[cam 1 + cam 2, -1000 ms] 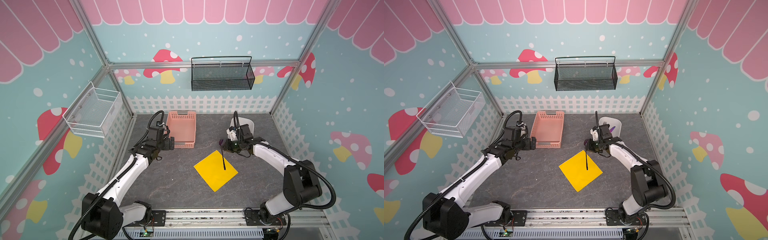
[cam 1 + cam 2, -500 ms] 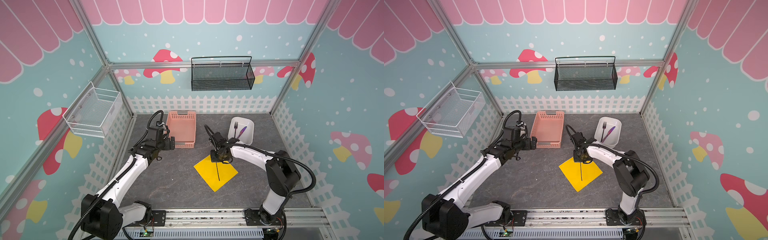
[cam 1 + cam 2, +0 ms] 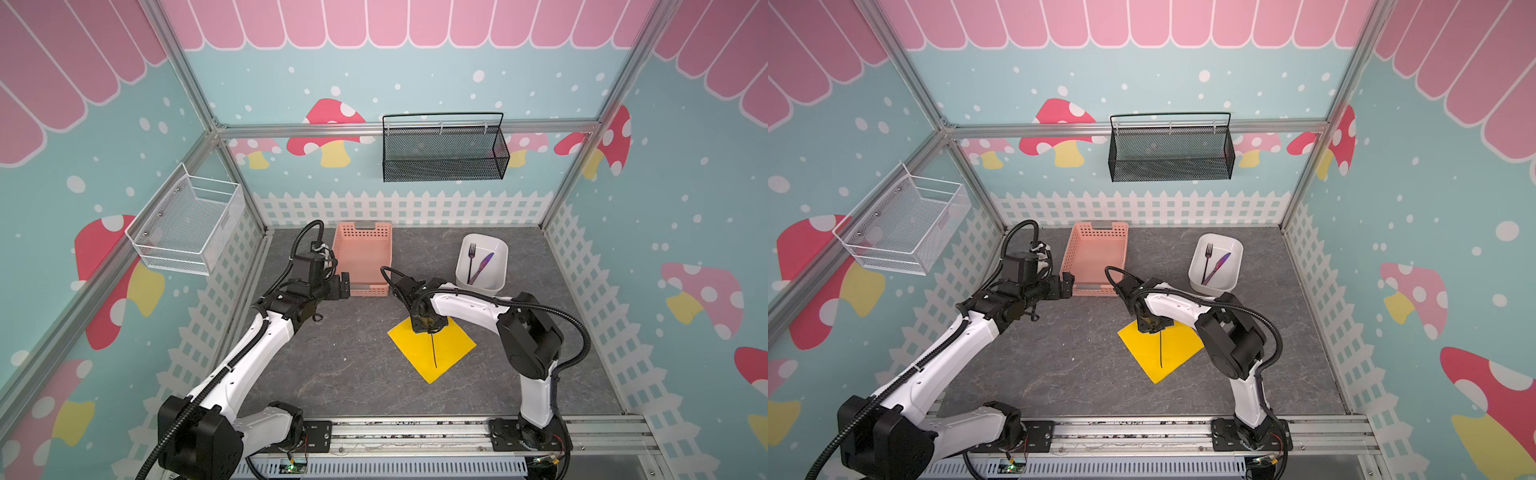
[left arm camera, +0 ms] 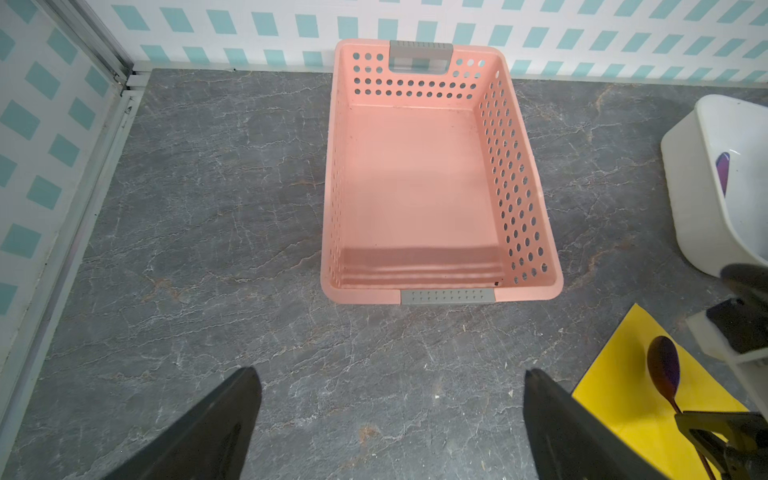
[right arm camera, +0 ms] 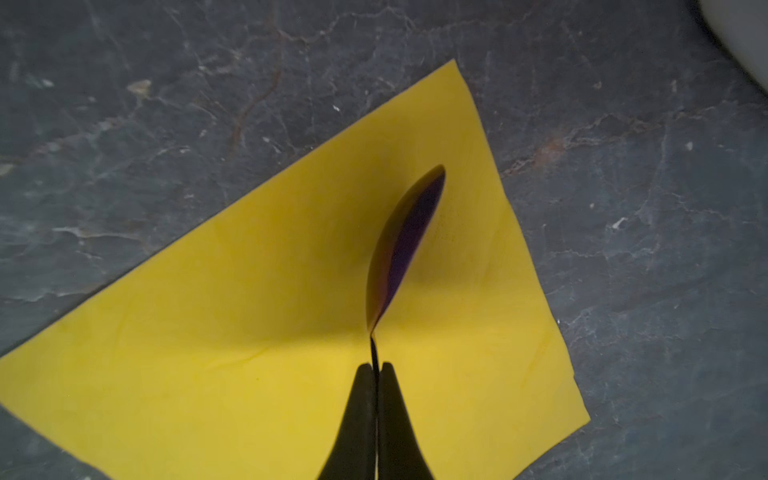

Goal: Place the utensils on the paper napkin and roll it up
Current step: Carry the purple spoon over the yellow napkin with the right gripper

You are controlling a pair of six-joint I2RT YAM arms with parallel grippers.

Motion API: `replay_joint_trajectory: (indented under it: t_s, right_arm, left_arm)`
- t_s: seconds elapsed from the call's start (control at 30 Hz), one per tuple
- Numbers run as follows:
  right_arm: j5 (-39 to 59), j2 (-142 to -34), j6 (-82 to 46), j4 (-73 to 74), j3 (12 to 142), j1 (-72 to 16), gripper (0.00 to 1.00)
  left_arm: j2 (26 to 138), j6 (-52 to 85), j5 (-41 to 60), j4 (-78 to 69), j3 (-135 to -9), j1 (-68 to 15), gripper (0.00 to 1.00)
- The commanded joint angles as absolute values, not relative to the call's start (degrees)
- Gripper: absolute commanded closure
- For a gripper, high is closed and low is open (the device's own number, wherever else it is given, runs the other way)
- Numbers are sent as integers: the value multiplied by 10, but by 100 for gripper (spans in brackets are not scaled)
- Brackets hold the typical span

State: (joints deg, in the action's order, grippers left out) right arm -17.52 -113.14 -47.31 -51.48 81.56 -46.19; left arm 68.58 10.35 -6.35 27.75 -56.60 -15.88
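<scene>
- Step in hand: setting down the first utensil. The right gripper (image 5: 376,368) is clamped on the spoon (image 5: 403,245), whose bowl is edge-on over the paper napkin (image 5: 249,332).
- Contact with the napkin is unclear; the spoon is probably just above it.
- The fork (image 3: 471,253) and knife (image 3: 482,266) lie in the white bin (image 3: 500,266), beyond the napkin's far edge.
- The left gripper (image 4: 389,374) hangs spread and empty, well left of the napkin.
- Next: lower the spoon, let go, fetch the fork.

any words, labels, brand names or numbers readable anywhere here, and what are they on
None can be read. The yellow paper napkin, the spoon, the pink basket and the white tub are all plain, with no print or label showing.
</scene>
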Motion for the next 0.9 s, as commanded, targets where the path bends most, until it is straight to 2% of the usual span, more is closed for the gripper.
replay_joint_trajectory:
  t_s: [0.0,0.47,0.67,0.87]
  right_arm:
    - [-223,-1148,-502,-574,839,-468,100]
    - [-201,-1188,-502,-575,876,-484,98]
    - [-174,-1182,-493,-551,874,-484,92]
    - [-152,-1169,-475,-539,883,-482,80]
  left_arm:
    - [673,114,-51,275,-570,-160,0]
    - [673,118,-44,273,-569,-160,0]
    - [674,118,-45,274,-568,-159,0]
    - [674,116,-48,274,-568,-160,0]
